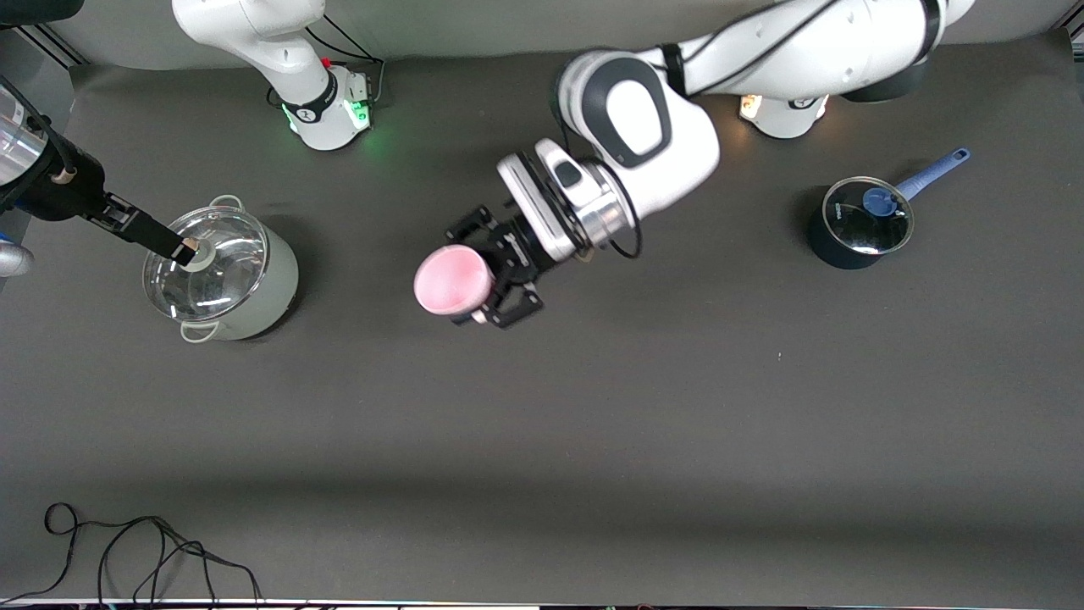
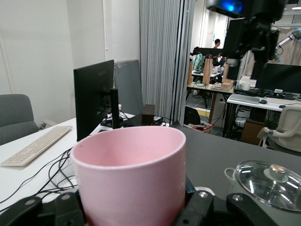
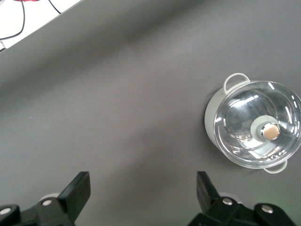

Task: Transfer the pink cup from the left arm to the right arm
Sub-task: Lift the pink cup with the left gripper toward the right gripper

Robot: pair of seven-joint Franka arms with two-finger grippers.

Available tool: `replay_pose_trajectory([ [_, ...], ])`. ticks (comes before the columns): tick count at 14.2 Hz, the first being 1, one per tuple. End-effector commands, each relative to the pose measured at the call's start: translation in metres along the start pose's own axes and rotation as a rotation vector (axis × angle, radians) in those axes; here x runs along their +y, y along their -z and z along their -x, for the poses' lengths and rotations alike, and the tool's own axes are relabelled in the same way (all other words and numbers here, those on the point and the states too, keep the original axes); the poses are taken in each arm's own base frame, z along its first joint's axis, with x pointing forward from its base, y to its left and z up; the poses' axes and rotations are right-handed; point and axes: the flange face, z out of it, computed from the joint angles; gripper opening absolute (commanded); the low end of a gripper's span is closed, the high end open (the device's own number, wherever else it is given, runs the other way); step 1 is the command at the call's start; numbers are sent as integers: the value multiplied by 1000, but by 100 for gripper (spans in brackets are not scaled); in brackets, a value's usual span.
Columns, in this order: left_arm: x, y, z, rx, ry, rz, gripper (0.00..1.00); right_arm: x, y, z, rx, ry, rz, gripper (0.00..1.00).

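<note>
The pink cup point(image 1: 453, 280) is upright in the air over the middle of the table. My left gripper point(image 1: 474, 275) is shut on it, one finger on each side of its lower wall. In the left wrist view the cup point(image 2: 129, 169) fills the foreground between the fingers point(image 2: 202, 205) of the left gripper point(image 2: 134, 207). My right gripper point(image 1: 135, 224) is raised at the right arm's end of the table, over the lidded pot. It is open and empty point(image 3: 142, 186).
A pale pot with a glass lid point(image 1: 222, 271) stands toward the right arm's end and shows in the right wrist view point(image 3: 256, 125). A dark blue-handled saucepan point(image 1: 860, 222) stands toward the left arm's end. A black cable point(image 1: 152, 551) lies near the front edge.
</note>
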Motion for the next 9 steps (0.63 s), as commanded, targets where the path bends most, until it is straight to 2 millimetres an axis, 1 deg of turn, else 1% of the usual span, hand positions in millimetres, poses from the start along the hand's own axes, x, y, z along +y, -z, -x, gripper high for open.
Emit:
replay_pose_trajectory([
  [1, 20, -5, -17, 1, -11, -28, 0, -28, 19, 8, -7, 15, 0, 100],
  [2, 27, -7, -21, 9, -15, -22, 0, -39, 28, 17, -6, -1, -4, 100],
  [3, 32, -8, -26, 18, -18, -19, 0, -55, 37, 27, -1, -24, -9, 100],
  [4, 34, -9, -28, 21, -19, -22, 0, -69, 40, 35, 0, -44, -8, 100],
  [5, 34, -11, -25, 15, -27, -26, 0, -82, 44, 44, -5, -64, -13, 100],
  [7, 34, -11, -26, 16, -25, -28, 0, -104, 52, 65, -8, -121, -33, 100],
  [9, 33, -11, -29, 23, -21, -30, 0, -127, 49, 89, -19, -152, -34, 100],
])
